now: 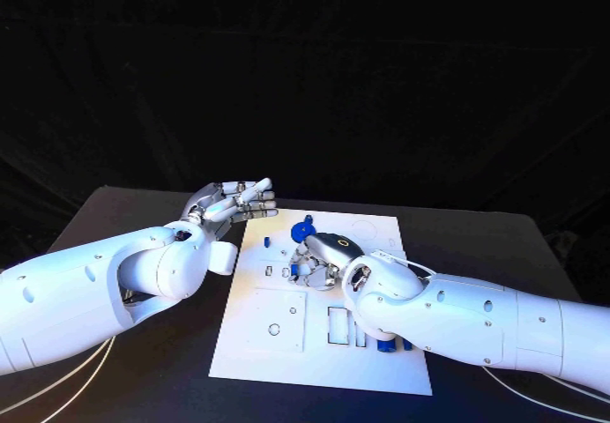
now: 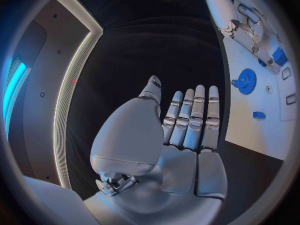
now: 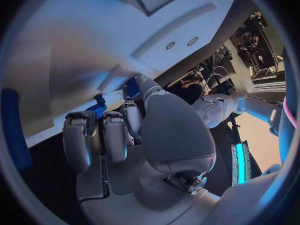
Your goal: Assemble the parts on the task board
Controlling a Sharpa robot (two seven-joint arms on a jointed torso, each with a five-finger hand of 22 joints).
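The white task board lies on the black table, its long axis running away from the robot. At its near edge a small blue part lies beside the right arm. Further in, the right hand bends down onto the board, fingers curled over a small blue piece; whether it grips it I cannot tell. Beyond sits a blue gear, flat. The left hand hovers at the board's far left corner, released, fingers straight.

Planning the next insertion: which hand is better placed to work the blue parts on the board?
Likely the right hand: it is over the task board beside the blue gear. The left hand hangs open off the board's edge.
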